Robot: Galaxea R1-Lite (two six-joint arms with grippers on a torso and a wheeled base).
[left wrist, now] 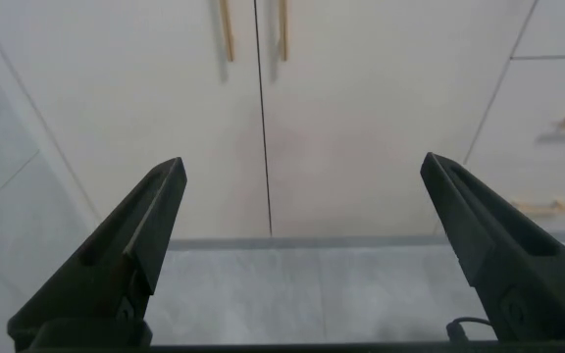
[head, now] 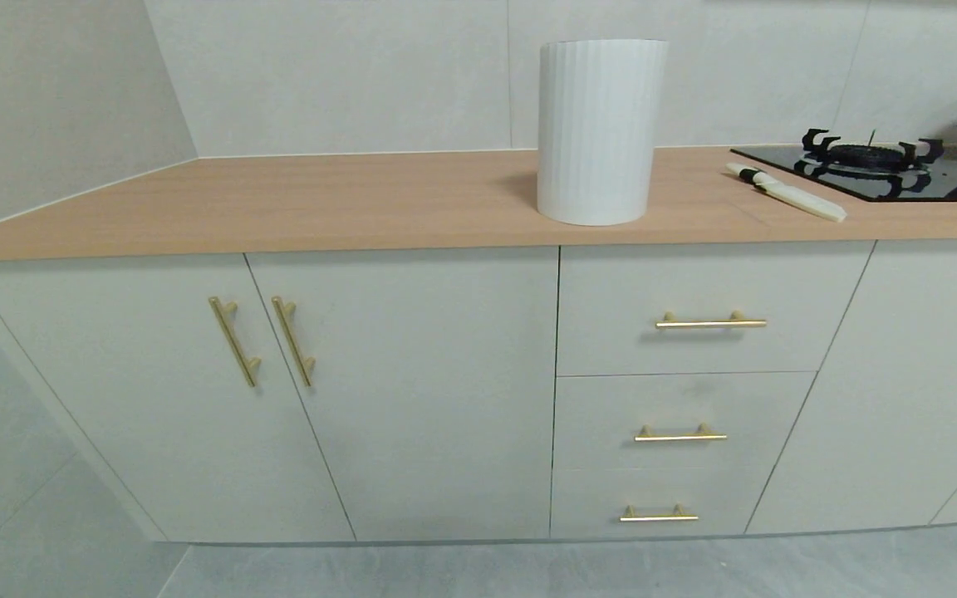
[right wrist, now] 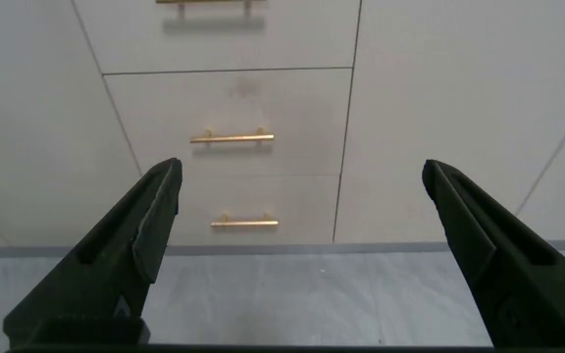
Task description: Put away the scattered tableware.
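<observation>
From my head, the wooden counter (head: 345, 199) carries one tall white ribbed holder (head: 597, 133), standing upright. To its right lies one pale utensil (head: 786, 192) with a dark band near its far end; it may be a sheathed knife, though I can't be sure from here. It lies flat, just beside the black hob (head: 885, 170), its long axis running from back-left to front-right. Below the counter are two cupboard doors (head: 279, 399) on the left and three drawers (head: 686, 415) stacked under the holder.

At my left wrist, my left gripper (left wrist: 302, 167) is spread wide with nothing between its fingers, low in front of the seam between the two doors, with the floor (left wrist: 302, 294) below.

At my right wrist, my right gripper (right wrist: 300, 169) is equally wide apart and empty, low in front of the drawers.

The utensil sits above both grippers and off to the right, so I judge my right arm the nearer one, with a grip across the long axis
</observation>
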